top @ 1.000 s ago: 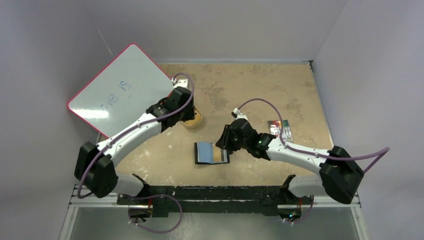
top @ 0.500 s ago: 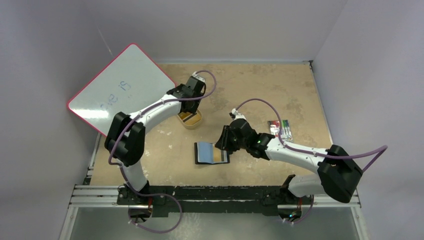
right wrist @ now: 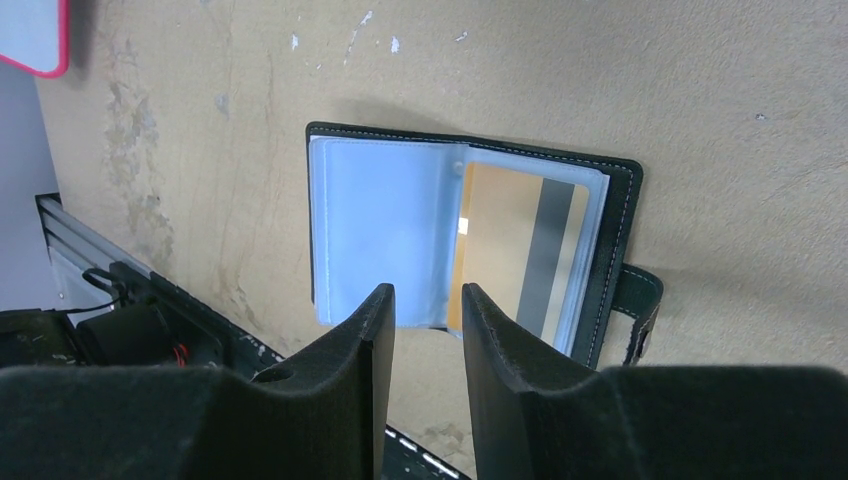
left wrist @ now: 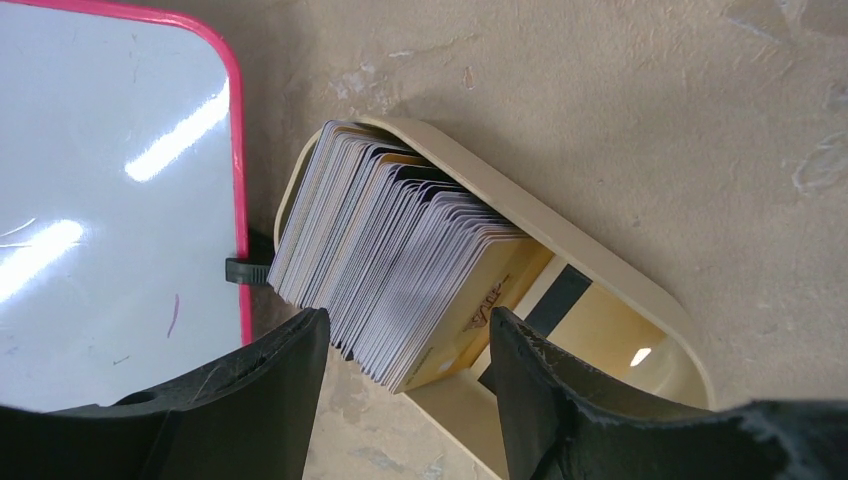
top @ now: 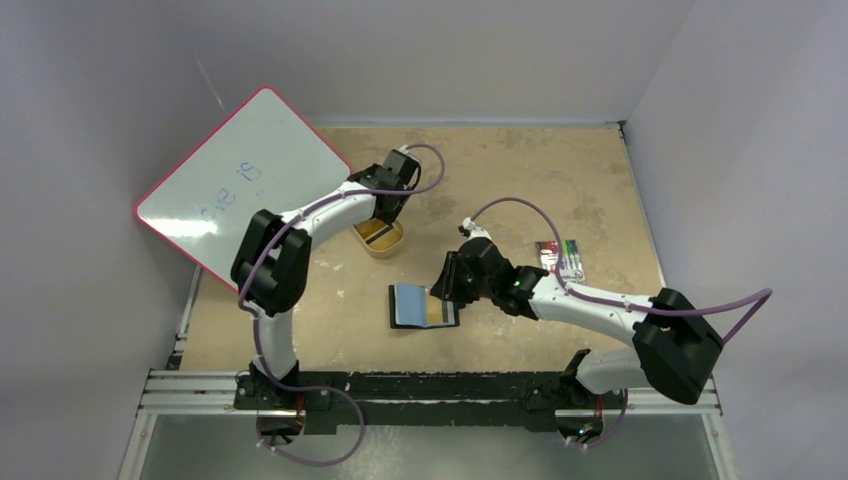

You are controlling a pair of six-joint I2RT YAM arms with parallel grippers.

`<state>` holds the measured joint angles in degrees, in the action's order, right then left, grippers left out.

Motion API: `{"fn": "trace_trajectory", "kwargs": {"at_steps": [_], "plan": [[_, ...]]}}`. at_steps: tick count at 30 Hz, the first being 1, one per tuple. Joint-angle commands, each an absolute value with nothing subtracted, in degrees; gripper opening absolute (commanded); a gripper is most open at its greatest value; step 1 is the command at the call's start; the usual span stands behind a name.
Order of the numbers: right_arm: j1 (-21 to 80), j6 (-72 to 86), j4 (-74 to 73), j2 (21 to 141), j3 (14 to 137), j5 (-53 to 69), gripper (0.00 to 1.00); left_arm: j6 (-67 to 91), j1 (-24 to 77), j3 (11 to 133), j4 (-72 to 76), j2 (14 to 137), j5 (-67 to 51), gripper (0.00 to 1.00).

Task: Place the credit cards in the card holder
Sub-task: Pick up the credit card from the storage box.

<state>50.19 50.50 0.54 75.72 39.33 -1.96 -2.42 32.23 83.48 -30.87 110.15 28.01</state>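
Your L tool [left wrist: 405, 335] gapes wide over credit cards [left wrist: 400, 260] in the tin [left wrist: 610, 275] — whiteboard [left wrist: 100, 200] just beside, frame left. R tool [right wrist: 427, 305] narrow, empty, above card holder [right wrist: 380, 220].

A: Entry, bearing surface?

B: Table [top: 500, 180]. Tan board top, scuffed, with pale blotches.

A: Items resting directly on it?

B: Four. Whiteboard [top: 240, 180], pink rim, at the far-left corner, overhanging the left edge; faint blue writing on it. Tin [top: 397, 246], oval and cream-gold, just beside the whiteboard's right edge; contact cannot be told. Card holder [top: 408, 306], near centre, lying open with the blue lining up and the black snap tab sticking out sideways. Striped item [top: 561, 257], multicoloured, to the right, well apart from the card holder.
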Motion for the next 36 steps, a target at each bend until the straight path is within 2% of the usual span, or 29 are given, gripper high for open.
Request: {"fn": "trace_trajectory", "kwargs": {"at_steps": [1,10,14,36], "plan": [[50.36,50.51,0.72,74.68,41.86,-2.34,0.34,-4.73,31.68,85.17,-29.52,111.96,30.56,0.6],[50.36,50.51,0.95,74.41,41.86,-1.89,0.34,-5.49,31.44,84.07,-26.71,113.38,34.53,0.6],[50.31,50.67,0.73,73.47,41.16,-2.17,0.34,-5.97,31.38,84.03,-26.23,113.85,35.94,0.56],[50.34,51.5,1.26,71.6,39.38,-2.27,0.34,-6.07,31.38,86.39,-29.75,114.33,32.61,0.21]]}}
